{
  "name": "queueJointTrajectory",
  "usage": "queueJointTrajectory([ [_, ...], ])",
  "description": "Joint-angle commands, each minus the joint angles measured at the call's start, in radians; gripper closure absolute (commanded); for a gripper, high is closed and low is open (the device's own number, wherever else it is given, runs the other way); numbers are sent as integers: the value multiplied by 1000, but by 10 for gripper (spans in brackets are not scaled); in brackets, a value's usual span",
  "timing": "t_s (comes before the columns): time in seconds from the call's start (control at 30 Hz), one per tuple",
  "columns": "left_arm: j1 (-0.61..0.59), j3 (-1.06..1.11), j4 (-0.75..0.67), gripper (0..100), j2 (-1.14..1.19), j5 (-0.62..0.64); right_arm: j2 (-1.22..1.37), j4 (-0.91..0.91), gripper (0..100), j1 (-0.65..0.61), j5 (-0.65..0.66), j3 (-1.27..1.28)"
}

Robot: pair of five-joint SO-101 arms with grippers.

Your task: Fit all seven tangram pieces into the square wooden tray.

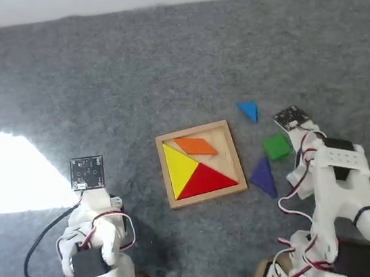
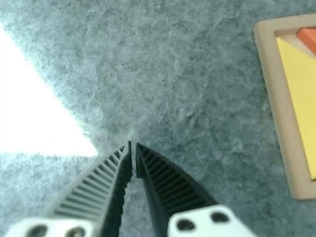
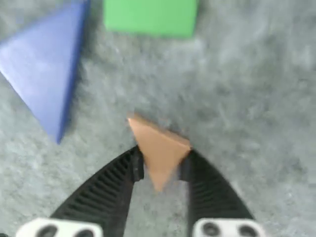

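Note:
The square wooden tray (image 1: 205, 195) lies mid-table and holds a yellow triangle (image 1: 177, 167), a red triangle (image 1: 205, 179) and an orange parallelogram (image 1: 196, 145). On the carpet to its right lie a small blue triangle (image 1: 248, 111), a green square (image 1: 276, 145) and a purple-blue triangle (image 1: 263, 176). My right gripper (image 3: 160, 158) is shut on a tan triangle (image 3: 159, 145), just short of the purple-blue triangle (image 3: 47, 89) and the green square (image 3: 150, 17). My left gripper (image 2: 133, 145) is shut with nothing in it, over bare carpet left of the tray (image 2: 276, 103).
Grey carpet covers the table. A bright patch of light (image 1: 12, 175) lies at the left. The left arm (image 1: 94, 253) stands at the front left and the right arm (image 1: 335, 187) at the front right, with cables around their bases.

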Motion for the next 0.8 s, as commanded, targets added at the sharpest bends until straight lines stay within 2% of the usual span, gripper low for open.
queueJointTrajectory([
  [0.0,-8,-13,3,986,-18,2,-4,-16,976,-65,-26,-100],
  [0.23,-8,-13,3,986,-18,2,-4,-16,991,-200,-14,-158],
  [0.3,-8,-13,3,986,-18,2,-4,-7,991,-236,-61,-181],
  [0.4,-8,-13,3,986,-18,2,-4,2,986,-209,-172,-203],
  [0.53,-8,-13,3,986,-18,2,-4,24,889,-134,-213,-259],
  [0.63,-8,-13,3,986,-18,2,-2,24,819,-220,-222,-262],
  [0.77,-8,-13,3,986,-18,2,-5,107,809,-384,-120,-267],
])
